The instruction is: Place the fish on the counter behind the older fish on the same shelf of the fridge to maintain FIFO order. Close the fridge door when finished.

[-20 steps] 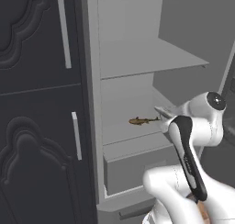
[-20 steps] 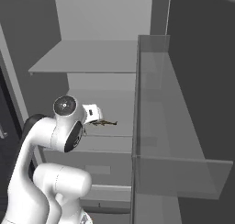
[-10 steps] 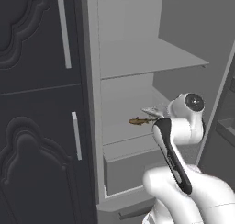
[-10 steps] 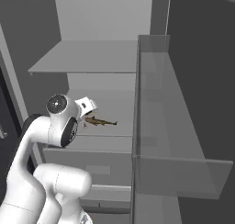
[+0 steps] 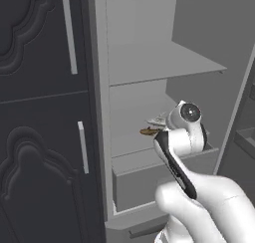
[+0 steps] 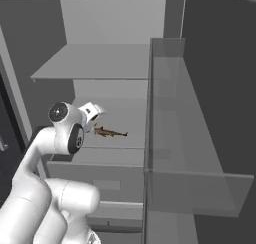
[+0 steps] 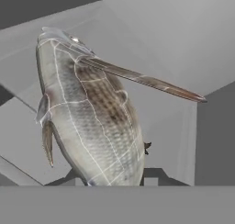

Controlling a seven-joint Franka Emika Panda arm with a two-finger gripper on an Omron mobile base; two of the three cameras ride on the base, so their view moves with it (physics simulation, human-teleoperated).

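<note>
Carrying fish (image 7: 87, 113) into fridge (image 5: 149, 48): end effector (image 6: 92, 113) clamped on grey fish, hovering over shelf (image 6: 130, 120) beside older fish (image 6: 110, 133). Placing step under way. Next move likely calls for reaching deeper, setting fish behind older fish, then releasing.

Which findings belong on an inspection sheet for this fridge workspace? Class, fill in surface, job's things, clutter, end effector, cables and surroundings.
Surface: the shelf, light grey, above a drawer front.
Job's things: the older fish, golden-brown, lies on the shelf; the grey fish is held in the end effector inside the fridge.
Clutter: nothing seen.
End effector: the end effector is shut on the grey fish, beside the older fish.
Cables: nothing seen.
Surroundings: the fridge door stands open, with a clear door bin; dark cabinet doors to the left.
</note>
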